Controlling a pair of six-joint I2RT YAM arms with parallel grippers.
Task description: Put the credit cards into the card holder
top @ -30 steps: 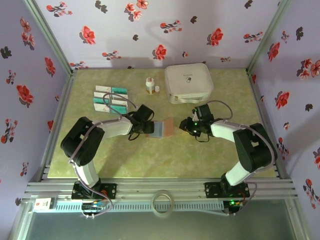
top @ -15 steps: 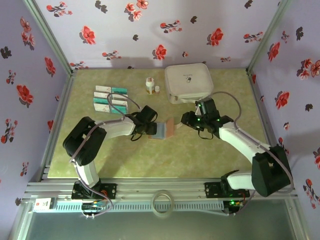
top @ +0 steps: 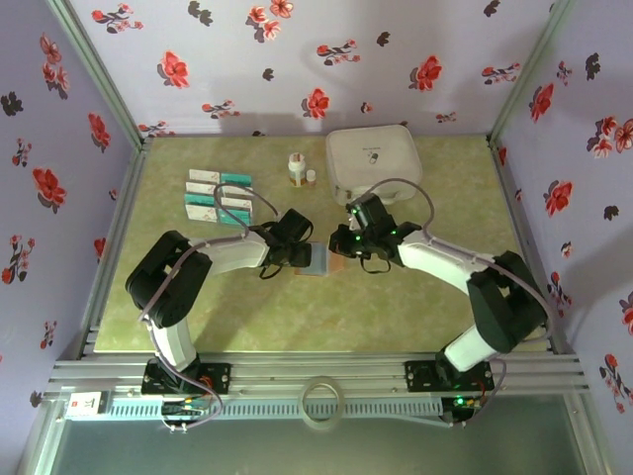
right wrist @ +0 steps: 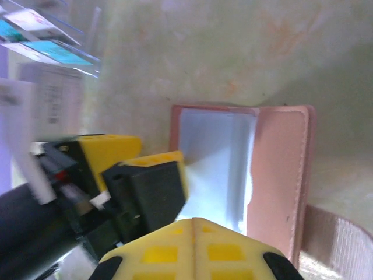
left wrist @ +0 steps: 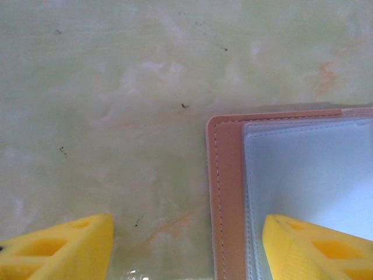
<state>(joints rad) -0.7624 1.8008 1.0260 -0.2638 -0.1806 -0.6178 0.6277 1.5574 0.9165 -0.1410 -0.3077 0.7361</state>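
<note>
Brown card holder (top: 320, 260) open on green bench (top: 396, 307), left jaws spread over its sleeve (left wrist: 309, 175), right jaws closed beside it, print on credit cards (top: 220, 195) unreadable

My overhead camera looks down from behind the near edge across the whole table (top: 297, 317). Both wrist cameras sit close to the surface; all three views share the open card holder (left wrist: 227, 192) (right wrist: 280, 175) (top: 316, 260).

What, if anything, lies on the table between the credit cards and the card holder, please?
No loose object does. The credit cards lie back-left, the card holder at centre; the left gripper, open at the holder's left edge, sits on that line.
</note>
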